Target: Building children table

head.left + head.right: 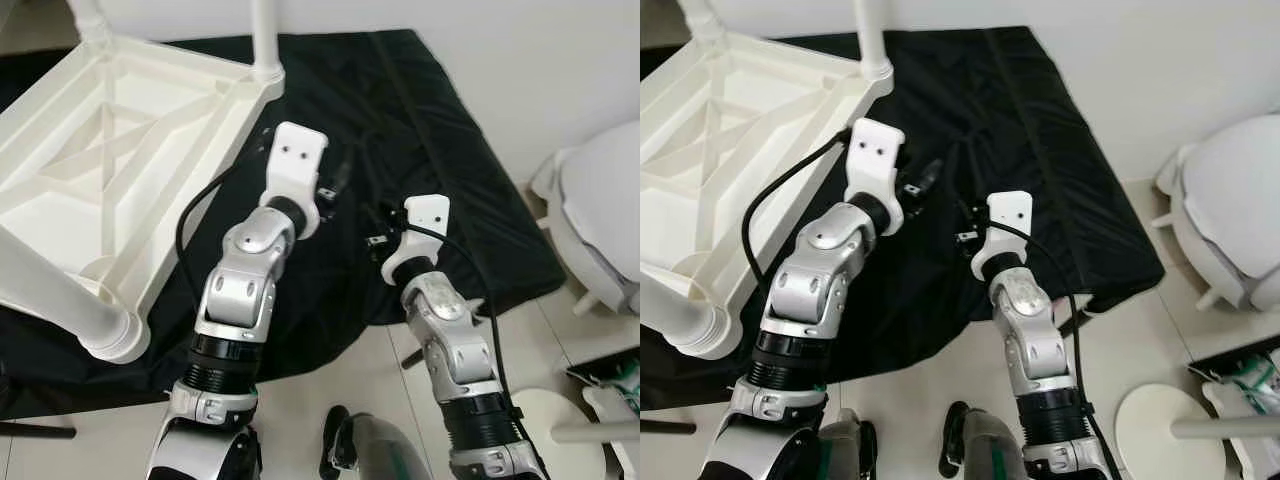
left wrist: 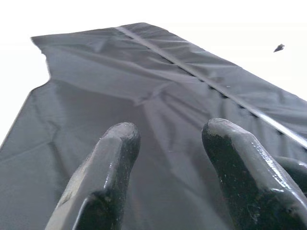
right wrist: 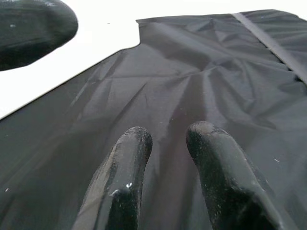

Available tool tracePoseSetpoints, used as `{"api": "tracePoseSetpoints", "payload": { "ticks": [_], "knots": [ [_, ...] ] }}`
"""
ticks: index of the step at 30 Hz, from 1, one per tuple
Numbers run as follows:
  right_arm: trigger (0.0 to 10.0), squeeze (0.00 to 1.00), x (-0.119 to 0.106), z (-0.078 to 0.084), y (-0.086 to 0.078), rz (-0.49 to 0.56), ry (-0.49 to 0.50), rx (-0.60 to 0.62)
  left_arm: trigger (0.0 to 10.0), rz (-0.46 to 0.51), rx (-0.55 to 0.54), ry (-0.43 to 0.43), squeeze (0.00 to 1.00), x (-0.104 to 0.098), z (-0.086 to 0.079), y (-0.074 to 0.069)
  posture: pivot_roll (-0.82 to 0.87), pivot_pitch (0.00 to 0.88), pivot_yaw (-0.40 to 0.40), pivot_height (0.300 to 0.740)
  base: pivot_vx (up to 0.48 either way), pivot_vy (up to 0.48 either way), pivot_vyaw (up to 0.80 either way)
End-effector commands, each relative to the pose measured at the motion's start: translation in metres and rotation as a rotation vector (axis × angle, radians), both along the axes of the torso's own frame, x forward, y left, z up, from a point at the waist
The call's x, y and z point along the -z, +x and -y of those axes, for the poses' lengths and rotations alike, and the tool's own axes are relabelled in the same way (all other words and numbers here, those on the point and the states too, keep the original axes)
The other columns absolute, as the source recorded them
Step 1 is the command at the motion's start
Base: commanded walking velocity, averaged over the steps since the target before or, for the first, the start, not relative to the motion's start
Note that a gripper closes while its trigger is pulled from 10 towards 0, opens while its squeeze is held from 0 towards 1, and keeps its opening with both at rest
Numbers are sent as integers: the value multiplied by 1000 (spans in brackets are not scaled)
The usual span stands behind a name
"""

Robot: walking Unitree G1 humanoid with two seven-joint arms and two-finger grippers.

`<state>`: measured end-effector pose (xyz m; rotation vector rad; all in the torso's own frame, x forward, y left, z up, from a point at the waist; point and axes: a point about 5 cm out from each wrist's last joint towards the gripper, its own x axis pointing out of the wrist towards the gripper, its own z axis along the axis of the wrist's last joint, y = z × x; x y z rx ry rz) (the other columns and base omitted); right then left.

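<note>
- In my left wrist view I see the left gripper [image 2: 168,158] up close. Its two black fingers [image 2: 103,177] have a small gap between them, and nothing is in the gap.
- In my right wrist view the right gripper [image 3: 165,158] looks the same. Its fingers [image 3: 122,177] are a little apart and hold nothing.
- Both wrist views look down on the black cloth [image 2: 144,96] under the fingers. They do not show me the table.
- The head views show me more. Near the bottom I see the pale floor [image 1: 340,370] and my two silver arms reaching forward over the cloth.
- The left gripper [image 1: 330,190] hangs above the middle of the black cloth [image 1: 400,120], and the right gripper [image 1: 378,225] is just beside it.
- The white children table [image 1: 110,140] lies upside down, partly on the cloth. It is to the left of the left gripper, near it but not touching.
- One table leg [image 1: 60,295] sticks out toward me on the left. Another leg [image 1: 264,40] stands up at the far corner.
- On the far right I see a white chair [image 1: 600,220] on the floor.
</note>
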<state>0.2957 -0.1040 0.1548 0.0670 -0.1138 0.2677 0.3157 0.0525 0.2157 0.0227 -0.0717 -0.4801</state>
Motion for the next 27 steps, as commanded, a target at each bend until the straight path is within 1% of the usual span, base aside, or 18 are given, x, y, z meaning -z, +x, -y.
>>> {"api": "tracePoseSetpoints", "payload": {
  "ticks": [1,5,6,7,9,10,11,13,14,15,16,17,19,20,22,24,26,27],
  "knots": [
    [10000,0,1,0,-2,-2,2,-2,10000,3,12,10,0,1,-1,-2,-14,67,-28,740,0,0,0],
    [10000,0,2,1,-3,3,-7,-2,10000,36,35,-16,0,-1,-5,-11,-13,63,-29,740,0,0,0],
    [10000,0,2,1,-3,3,-7,-2,10000,36,35,-16,0,-1,-5,-11,-13,63,-29,740,0,0,0],
    [10000,0,2,2,-3,7,-17,-3,10000,59,38,35,0,5,-10,-20,-4,60,-35,740,0,0,0],
    [10000,0,2,2,-3,7,-17,-3,10000,59,38,35,0,5,-10,-20,-4,60,-35,740,0,0,0],
    [10000,0,3,3,-3,9,-25,-4,10000,60,41,52,0,10,-13,-25,-4,60,-35,740,0,0,0],
    [10000,0,3,3,-3,9,-25,-4,10000,60,41,52,0,10,-13,-25,-4,60,-35,740,0,0,0],
    [10000,0,4,5,-3,12,-39,-11,10000,73,33,82,0,17,-23,-36,11,66,-44,740,0,0,0],
    [10000,0,4,5,-3,12,-39,-11,10000,73,33,82,0,17,-23,-36,11,66,-44,740,0,0,0],
    [10000,0,4,5,-2,14,-46,-16,10000,81,11,89,0,21,-29,-42,23,71,-51,740,0,0,0],
    [10000,0,5,5,-1,18,-63,-28,10000,95,-48,87,0,29,-42,-54,29,73,-53,740,0,0,0],
    [10000,0,5,5,-1,18,-63,-28,10000,95,-48,87,0,29,-42,-54,29,73,-53,740,0,0,0],
    [10000,0,7,5,0,17,-72,-34,10000,126,-112,90,0,33,-51,-63,36,75,-56,740,0,0,0],
    [10000,0,7,5,0,17,-72,-34,10000,126,-112,90,0,33,-51,-63,36,75,-56,740,0,0,0],
    [10000,0,8,5,1,16,-75,-35,10000,139,-142,72,0,37,-57,-70,36,75,-56,740,0,0,0],
    [10000,0,9,5,2,15,-80,-35,10000,133,-185,74,0,43,-67,-77,60,79,-61,740,0,0,0],
    [10000,0,10,5,2,13,-84,-37,10000,158,-249,68,0,44,-78,-83,60,79,-61,740,0,0,0],
    [10000,0,10,5,2,13,-84,-37,10000,158,-249,68,0,44,-78,-83,60,79,-61,740,0,0,0]
  ]
}}
